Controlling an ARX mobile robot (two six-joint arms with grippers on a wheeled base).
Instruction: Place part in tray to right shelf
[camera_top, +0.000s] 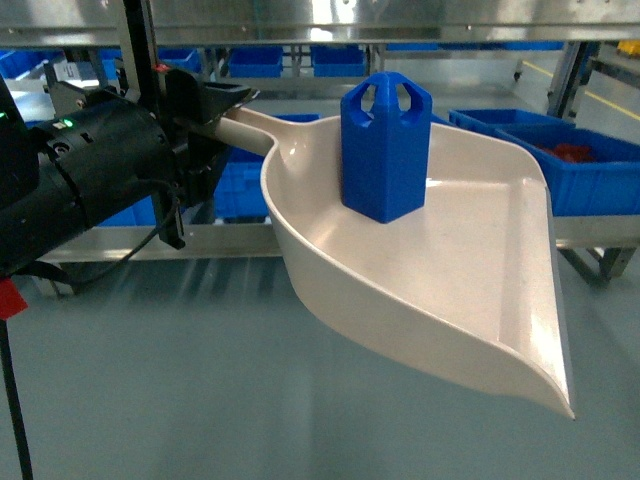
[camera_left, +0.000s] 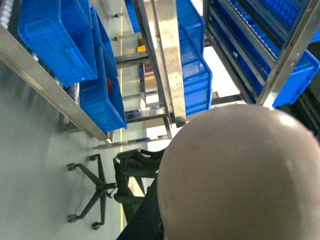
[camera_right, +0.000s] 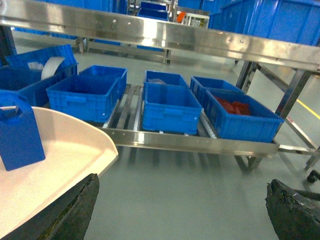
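1. Your biggest risk is the part (camera_top: 386, 146) toppling. It stands upright and loose near the back of the tray (camera_top: 470, 300), taller than it is wide, with nothing bracing it. Any jerk or tilt of the tray as you swing toward the right shelf (camera_right: 165, 37) would likely tip it.
2. Next, it could slide out. The tray's flat front lip is open and sits lower in the head view, so a nose-down pitch would let the part run off onto the floor.
3. The tray hangs from its handle alone, held in the left gripper (camera_top: 205, 125), which is clamped round it. That long lever could twist in the grip if you move fast.
4. The tray's wide body could strike the shelf's front rail (camera_right: 195, 142) if you come in low.
5. The right gripper (camera_right: 182, 210) holds nothing, its fingers spread wide apart. Keep it clear of the tray edge just beside it.
6. The count: one tray, one part, two grippers.
7. In the right wrist view you have about six blue crates (camera_right: 167, 107) on the lower rollers, one holding red pieces (camera_right: 235, 107). More crates sit behind and above, too cut off to count.
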